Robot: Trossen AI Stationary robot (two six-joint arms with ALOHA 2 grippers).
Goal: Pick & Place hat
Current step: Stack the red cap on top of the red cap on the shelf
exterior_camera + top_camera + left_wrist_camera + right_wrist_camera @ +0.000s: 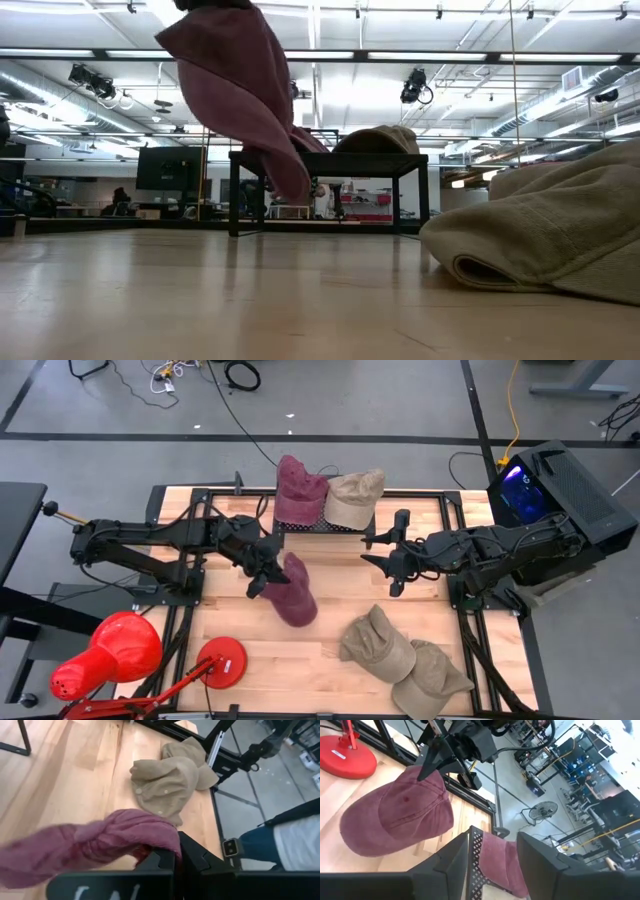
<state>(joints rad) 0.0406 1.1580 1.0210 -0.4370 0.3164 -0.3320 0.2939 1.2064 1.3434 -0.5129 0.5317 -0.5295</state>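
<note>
A maroon hat hangs from my left gripper over the middle of the table; it also shows in the low view and the right wrist view. My left gripper is shut on it. A second maroon hat and a tan hat sit on a black rack at the far edge. Two tan hats lie on the table's near right. My right gripper hovers open right of centre, touching nothing. My left gripper pinches a bunched edge of the maroon hat between its two fingers. The fingers come slanting down from the table's left. The hat hangs below them, slack and lifted clear of the table.
A red desk lamp with its round base stands at the near left corner. The black rack takes up the far centre. Bare wood lies under and around the hanging hat. A person's legs show beyond the table's near edge.
</note>
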